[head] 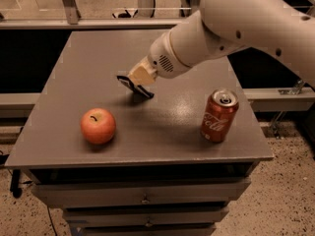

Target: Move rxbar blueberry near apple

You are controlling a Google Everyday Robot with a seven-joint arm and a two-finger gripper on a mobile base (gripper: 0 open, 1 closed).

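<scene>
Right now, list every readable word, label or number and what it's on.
"Coca-Cola": white script down the red can.
rxbar blueberry, held in the gripper above the middle of the table: pale markings, too small to read.
apple: no text.

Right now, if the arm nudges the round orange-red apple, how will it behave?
The round orange-red apple likely rolls when nudged: it sits free on the flat grey table. Its smooth skin may slip. The tool, holding the flat dark-blue snack bar, hovers behind it, apart.
</scene>
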